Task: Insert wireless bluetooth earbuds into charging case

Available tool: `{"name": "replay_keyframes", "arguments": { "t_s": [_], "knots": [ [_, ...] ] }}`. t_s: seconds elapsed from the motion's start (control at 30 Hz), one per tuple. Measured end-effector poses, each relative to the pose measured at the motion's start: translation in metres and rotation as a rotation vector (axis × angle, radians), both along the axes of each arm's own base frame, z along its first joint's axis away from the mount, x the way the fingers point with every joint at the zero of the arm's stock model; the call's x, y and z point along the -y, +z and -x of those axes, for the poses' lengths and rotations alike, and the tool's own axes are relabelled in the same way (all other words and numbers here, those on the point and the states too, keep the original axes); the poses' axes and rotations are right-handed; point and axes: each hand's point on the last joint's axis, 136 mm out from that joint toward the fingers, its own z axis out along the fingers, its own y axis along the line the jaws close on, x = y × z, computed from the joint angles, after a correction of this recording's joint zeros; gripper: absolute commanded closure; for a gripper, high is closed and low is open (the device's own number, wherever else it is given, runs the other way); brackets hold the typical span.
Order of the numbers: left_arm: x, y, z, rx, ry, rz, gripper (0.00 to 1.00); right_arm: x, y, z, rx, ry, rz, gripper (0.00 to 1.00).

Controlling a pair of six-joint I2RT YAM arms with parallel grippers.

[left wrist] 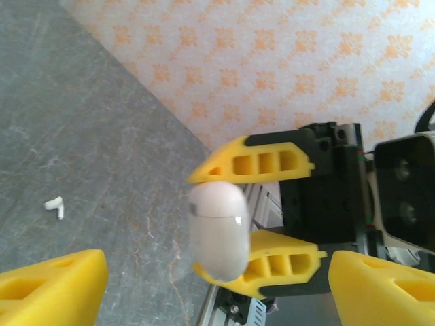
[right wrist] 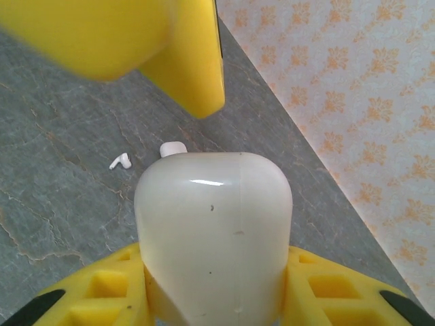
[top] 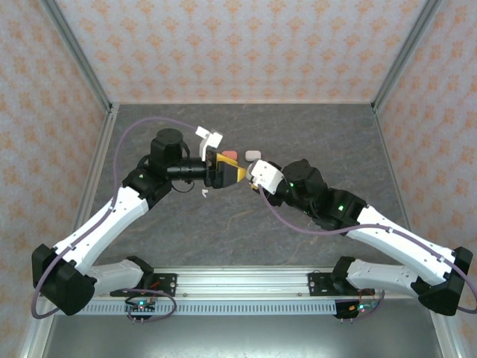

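We see R gripper (right wrist: 214, 285) clamped on white charging case (right wrist: 214, 217), held up off the table (right wrist: 54, 210), L gripper (top: 238, 173) spread wide w/ nothing in it, just beside the case, one white earbud (right wrist: 120, 161) lying loose on table.

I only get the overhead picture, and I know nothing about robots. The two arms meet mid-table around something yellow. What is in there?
Observer: The right arm has its yellow jaws shut on a white charging case, one jaw on each side of it.
Operator: And what is the other arm doing?
Observer: The left arm has its jaws wide open. They point at the case without touching it.
Operator: Are there any earbuds around?
Observer: One white earbud lies loose on the grey table, apart from the case.
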Motion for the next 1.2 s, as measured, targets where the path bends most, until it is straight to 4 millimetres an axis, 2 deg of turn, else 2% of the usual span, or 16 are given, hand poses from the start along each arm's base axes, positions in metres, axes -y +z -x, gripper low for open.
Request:
{"name": "replay_keyframes", "arguments": {
  "t_s": [0.17, 0.33, 0.5, 0.93, 1.03, 1.2],
  "knots": [
    [0.016, -0.01, 0.003, -0.01, -0.048, -0.037, 0.21, 0.0, -0.002, 0.0, 0.002, 0.005, 0.013, 0.66],
    [0.021, -0.028, 0.001, -0.046, -0.065, -0.078, 0.29, 0.0, -0.004, 0.0, -0.002, 0.005, 0.018, 0.66],
    [0.024, -0.03, 0.001, -0.044, -0.078, -0.093, 0.38, -0.001, -0.006, -0.001, -0.007, 0.005, 0.025, 0.66],
    [0.031, -0.04, 0.002, -0.05, -0.113, -0.128, 0.75, 0.0, -0.013, -0.003, -0.024, -0.002, 0.046, 0.65],
    [0.031, -0.043, 0.003, -0.051, -0.115, -0.137, 0.79, 0.002, -0.015, -0.003, -0.038, -0.009, 0.054, 0.6],
    [0.032, -0.042, 0.003, -0.028, -0.114, -0.146, 0.84, 0.005, -0.017, -0.002, -0.095, -0.01, 0.036, 0.41]
  ]
}}
